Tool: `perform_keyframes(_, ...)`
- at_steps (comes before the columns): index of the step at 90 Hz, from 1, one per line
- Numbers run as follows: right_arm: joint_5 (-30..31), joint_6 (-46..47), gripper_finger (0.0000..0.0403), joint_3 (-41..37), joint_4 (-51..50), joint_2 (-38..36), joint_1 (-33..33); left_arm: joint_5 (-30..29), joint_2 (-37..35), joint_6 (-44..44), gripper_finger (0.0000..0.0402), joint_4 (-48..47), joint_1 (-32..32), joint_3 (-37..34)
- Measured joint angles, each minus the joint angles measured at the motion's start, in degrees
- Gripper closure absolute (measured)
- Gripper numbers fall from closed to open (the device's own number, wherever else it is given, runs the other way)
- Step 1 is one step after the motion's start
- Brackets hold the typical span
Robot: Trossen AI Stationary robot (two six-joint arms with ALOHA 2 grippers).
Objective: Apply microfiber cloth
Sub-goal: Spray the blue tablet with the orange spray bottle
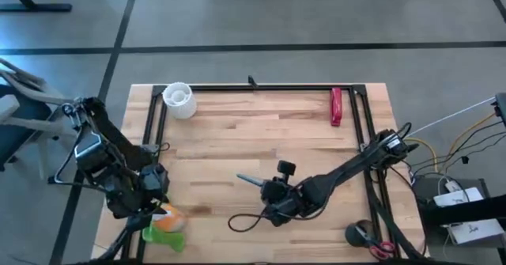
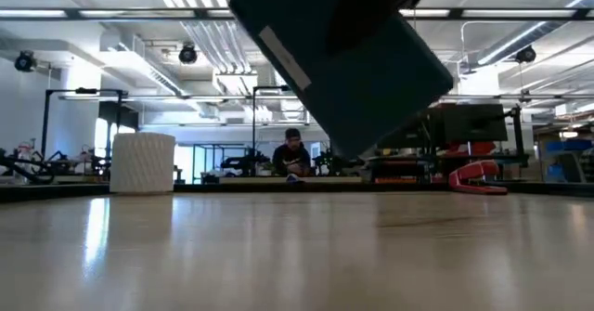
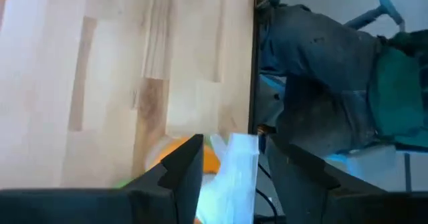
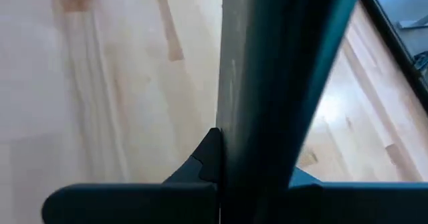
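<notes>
Pale wooden table (image 1: 237, 138) carries a white ribbed cup (image 1: 179, 99) whose inside I cannot see, while the right gripper (image 1: 265, 187) clamps a dark flat rectangular slab (image 2: 348, 56) on edge off the wood, and the left gripper (image 1: 155, 210) – grasp unclear – hovers over the bright lime-green wrinkled microfiber cloth (image 1: 164, 238) at the near left corner beside a small orange bottle (image 1: 169, 219), so wiping seems not yet begun.
</notes>
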Motion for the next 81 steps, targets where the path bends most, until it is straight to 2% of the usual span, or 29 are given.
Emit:
perform_keyframes(15,0.0,1.4,0.0398,0.0,0.1,0.0,1.9,0.5,-0.6,1.9,0.0183,6.9,0.0,0.0)
perform_keyframes(25,0.0,2.2,0.0398,0.0,0.0,0.0,2.6,5.4,-0.5,-1.0,0.0168,9.6,-0.2,0.0)
perform_keyframes(32,0.1,2.3,0.0398,0.0,0.1,0.0,2.9,7.5,-0.1,-4.2,0.0170,7.6,-1.2,0.5)
perform_keyframes(49,0.1,2.1,0.0395,-0.1,0.1,0.0,2.6,5.8,1.2,-8.8,0.0197,-3.9,-2.0,2.1)
perform_keyframes(63,0.2,2.2,0.0396,0.0,0.1,0.0,2.6,1.5,1.5,-5.1,0.0213,-2.1,-2.1,2.1)
perform_keyframes(81,0.0,2.9,0.0396,-0.1,0.3,0.0,3.0,1.5,2.7,-4.5,0.0208,-1.6,-2.9,1.3)
